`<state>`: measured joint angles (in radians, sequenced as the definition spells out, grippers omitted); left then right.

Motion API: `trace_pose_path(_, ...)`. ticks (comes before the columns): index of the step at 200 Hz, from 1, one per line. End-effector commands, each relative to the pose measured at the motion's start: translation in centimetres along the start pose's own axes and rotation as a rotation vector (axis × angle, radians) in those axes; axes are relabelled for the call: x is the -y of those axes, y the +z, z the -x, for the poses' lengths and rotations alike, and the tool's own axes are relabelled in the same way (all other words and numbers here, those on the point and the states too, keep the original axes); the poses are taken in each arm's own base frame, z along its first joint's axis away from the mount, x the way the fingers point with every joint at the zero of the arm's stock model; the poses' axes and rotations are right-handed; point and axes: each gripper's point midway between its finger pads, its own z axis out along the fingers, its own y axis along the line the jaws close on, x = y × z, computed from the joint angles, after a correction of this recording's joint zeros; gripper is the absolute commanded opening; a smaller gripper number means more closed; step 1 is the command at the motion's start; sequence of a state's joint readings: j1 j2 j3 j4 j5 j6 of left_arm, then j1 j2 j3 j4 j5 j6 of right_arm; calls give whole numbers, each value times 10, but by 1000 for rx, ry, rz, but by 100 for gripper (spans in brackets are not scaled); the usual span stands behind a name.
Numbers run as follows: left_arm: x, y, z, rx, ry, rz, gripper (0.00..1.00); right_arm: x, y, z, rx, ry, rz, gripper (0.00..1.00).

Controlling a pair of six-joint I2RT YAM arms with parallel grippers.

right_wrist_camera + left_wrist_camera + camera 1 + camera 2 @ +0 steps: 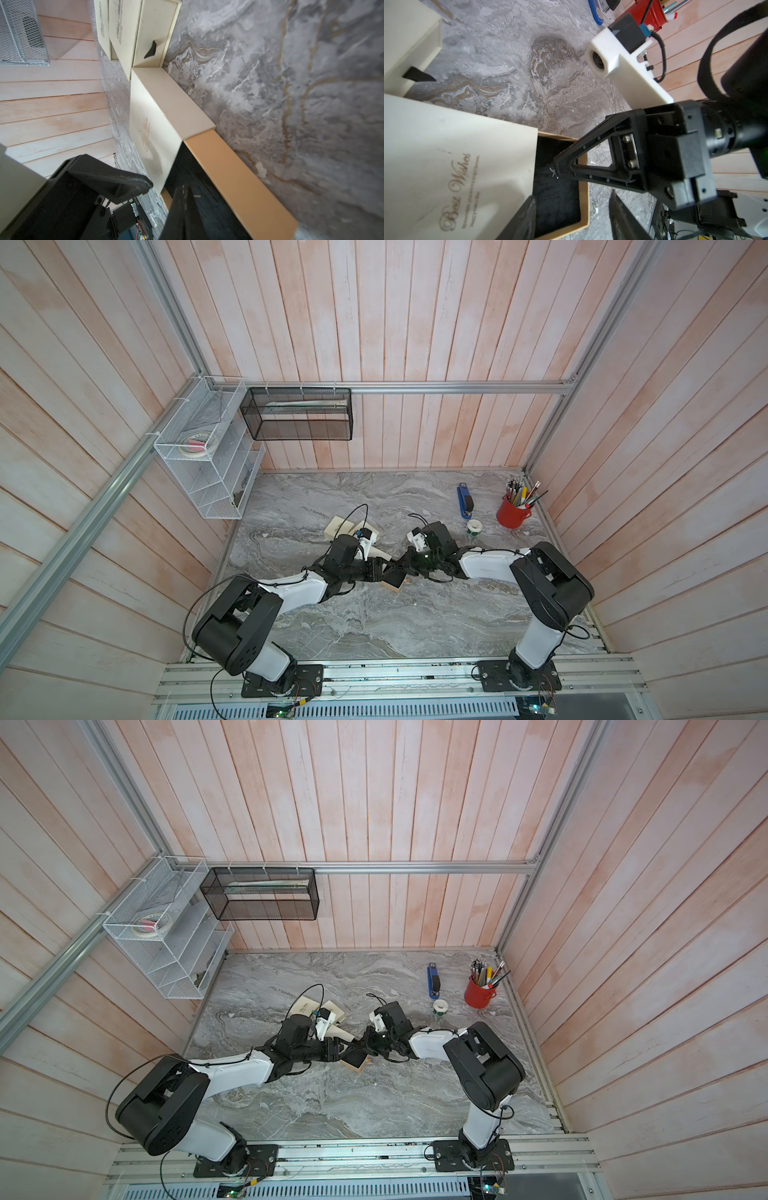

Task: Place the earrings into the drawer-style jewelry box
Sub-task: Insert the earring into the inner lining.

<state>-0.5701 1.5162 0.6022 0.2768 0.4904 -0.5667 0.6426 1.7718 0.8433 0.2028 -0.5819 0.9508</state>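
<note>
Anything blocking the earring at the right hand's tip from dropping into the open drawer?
Nothing visible: the shut right hand holds the tiny silver earring directly over the pulled-out black-lined drawer of the cream box.

Marbled tabletop (374, 626) (drawer box (467, 145), stapler (465, 501))

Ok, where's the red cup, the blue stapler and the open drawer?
red cup (512, 516): in a top view, on its red side wall.
blue stapler (463, 497): in a top view, on its blue body.
open drawer (584, 187): in the left wrist view, on its tan rim.
</note>
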Motion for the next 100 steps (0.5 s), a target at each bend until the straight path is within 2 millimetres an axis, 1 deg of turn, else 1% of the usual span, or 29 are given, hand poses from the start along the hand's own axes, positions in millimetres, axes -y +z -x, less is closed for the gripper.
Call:
trace_pose_path(1, 5, 4, 6, 1, 31, -16, 57, -4, 4, 4, -6, 5, 14, 0)
trace_pose_path(100, -2, 7, -1, -23, 22, 5, 57, 14, 7, -3, -12, 19, -47, 0)
